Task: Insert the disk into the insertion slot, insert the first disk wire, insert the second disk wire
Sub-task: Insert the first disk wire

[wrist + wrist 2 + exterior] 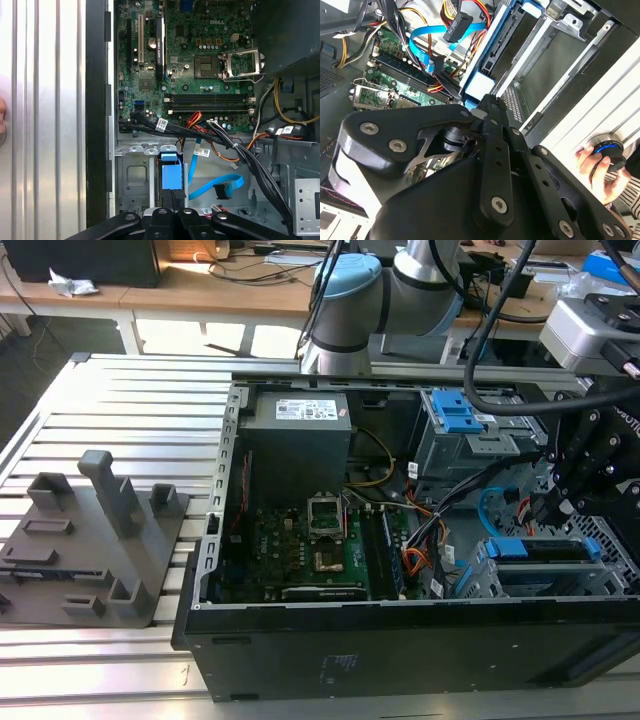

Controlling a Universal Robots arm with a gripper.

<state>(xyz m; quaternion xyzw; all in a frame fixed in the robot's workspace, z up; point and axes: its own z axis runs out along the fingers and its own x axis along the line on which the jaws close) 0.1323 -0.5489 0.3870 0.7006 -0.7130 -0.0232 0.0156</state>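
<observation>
Wooden desks (200, 290) strewn with cables run along the top of the exterior view. Below them a slatted aluminium table (120, 390) spreads across the frame. On it, from the centre to the exterior view's right, lies an open black computer case (400, 660). The robot arm (345, 300) rises behind it at upper centre, and a grey moulded fixture (90, 540) sits on the table at the exterior view's left. Inside the case are a grey power supply (300, 440) and a green motherboard (200, 60).

At the lower right of the exterior view, the insertion slot (131, 180) holds the disk (170, 175) standing on edge. Its bright blue carrier end faces the gripper (175, 192). The jaws are drawn together and their tips are clear of that blue end.

The second disk wire (220, 185) curls loose on the case floor just beside the slot, with its dark plug apart from the disk. In the second wrist view the first disk wire (457, 24) hangs free near the blue loop, and its black plug is not joined to anything. In that same view a person's hand (597, 170) rests on a round black knob (610, 152) with a blue ring.
</observation>
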